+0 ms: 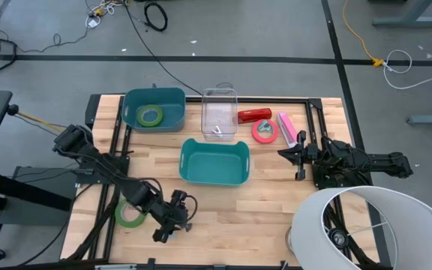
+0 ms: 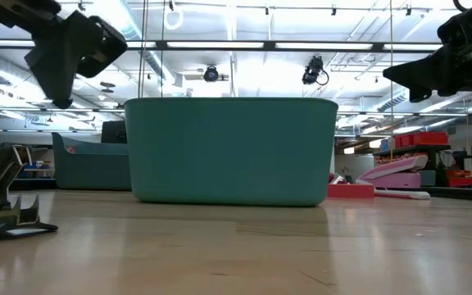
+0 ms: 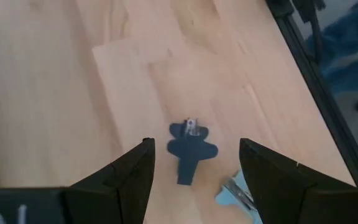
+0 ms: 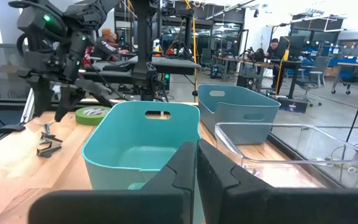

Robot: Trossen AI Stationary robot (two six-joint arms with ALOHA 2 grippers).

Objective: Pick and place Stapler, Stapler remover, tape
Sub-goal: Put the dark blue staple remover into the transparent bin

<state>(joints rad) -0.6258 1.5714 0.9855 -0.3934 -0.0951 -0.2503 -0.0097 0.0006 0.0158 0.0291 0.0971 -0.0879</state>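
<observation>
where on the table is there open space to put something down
Bare wood lies along the near edge, between the left gripper and the white lampshade, in front of the teal bin. It is crowded at the far side: blue bin, clear bin, pinkish-red tape, pink stapler.

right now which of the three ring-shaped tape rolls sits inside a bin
The green tape roll in the blue-grey bin. The other green roll and the pinkish-red roll lie on the table.

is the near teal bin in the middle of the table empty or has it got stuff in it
Empty, as far as shows. The high view looks straight down into the teal bin and shows only bare floor; the right wrist view shows nothing inside either.
</observation>
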